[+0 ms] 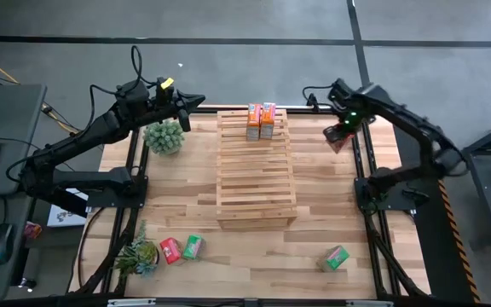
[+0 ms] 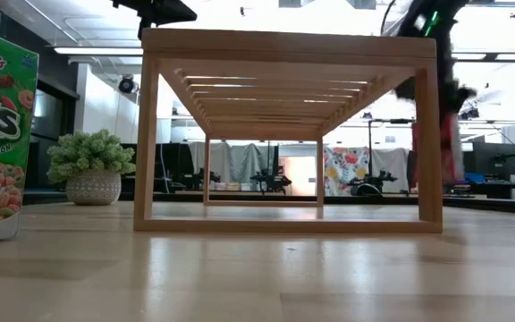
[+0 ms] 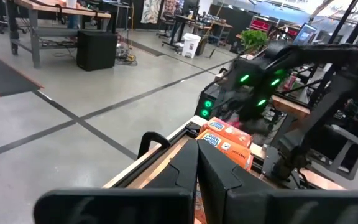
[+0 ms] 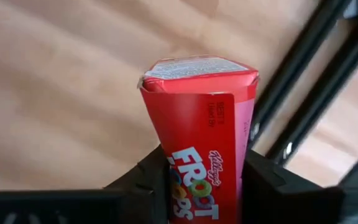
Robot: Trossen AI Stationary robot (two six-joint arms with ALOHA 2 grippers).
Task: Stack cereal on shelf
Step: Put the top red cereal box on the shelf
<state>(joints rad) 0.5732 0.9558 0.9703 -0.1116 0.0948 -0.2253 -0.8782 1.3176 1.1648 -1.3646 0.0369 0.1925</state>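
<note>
Since the small red cardboard cereal box (image 4: 201, 140) looks light and crushable, the right gripper (image 4: 204, 180) pinches its flat sides gently — right of the light-wood slatted shelf (image 1: 256, 170).

A light-wood shelf (image 1: 257, 169) stands in the middle of the plank table (image 1: 331, 213). Two orange boxes (image 1: 261, 121) sit side by side, touching, on the shelf's far end. The right gripper (image 1: 339, 134) is near the table's far right edge, with a red box (image 1: 337, 137) at its tip; how its fingers stand cannot be told from above. The left gripper (image 1: 196, 101) hangs off the shelf's far left corner, beside a round plant (image 1: 164, 136). Near the front left lie a red box (image 1: 170, 250) and a green box (image 1: 193, 246), just beside each other, next to a second plant (image 1: 137, 255). Another green box (image 1: 337, 257) lies alone toward the front right.
</note>
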